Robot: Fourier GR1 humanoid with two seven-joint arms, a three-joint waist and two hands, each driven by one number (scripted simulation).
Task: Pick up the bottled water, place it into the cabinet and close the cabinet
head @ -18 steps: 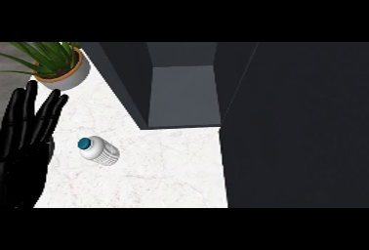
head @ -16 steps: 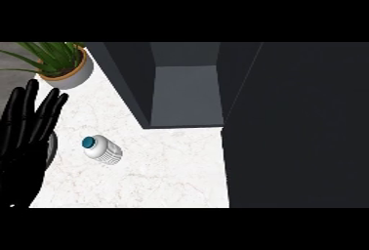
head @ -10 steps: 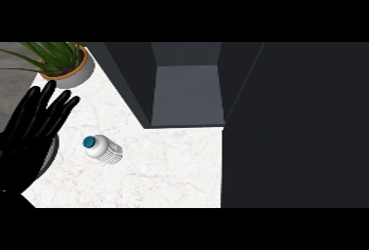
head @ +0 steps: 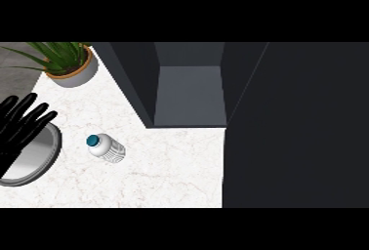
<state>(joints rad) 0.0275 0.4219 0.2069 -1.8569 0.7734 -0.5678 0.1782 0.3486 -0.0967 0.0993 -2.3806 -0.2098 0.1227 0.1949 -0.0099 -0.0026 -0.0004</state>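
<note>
Right now, from the head view, I see the bottled water (head: 107,147) standing upright on the white marbled counter (head: 173,166), its teal cap (head: 92,141) showing at the upper left and its clear ribbed body below it to the right. Nothing is touching it. My left hand (head: 20,128) shows at the left edge, black, with its fingers straight and spread, pointing up and a little to the right; it holds nothing and sits apart from the bottle, to the bottle's left. That hand lies over the upper part of a round pale plate (head: 34,162) with a dark grey rim, which rests on the counter at the left edge, just beside the bottle. I cannot see my right hand anywhere. The cabinet (head: 189,93) stands open above and to the right of the bottle, its grey inner floor visible between dark side walls, and its dark door (head: 296,122) fills the right side of the view. A potted plant (head: 71,66) with long green leaves in a grey pot sits at the counter's upper left corner, well apart from the bottle.
</note>
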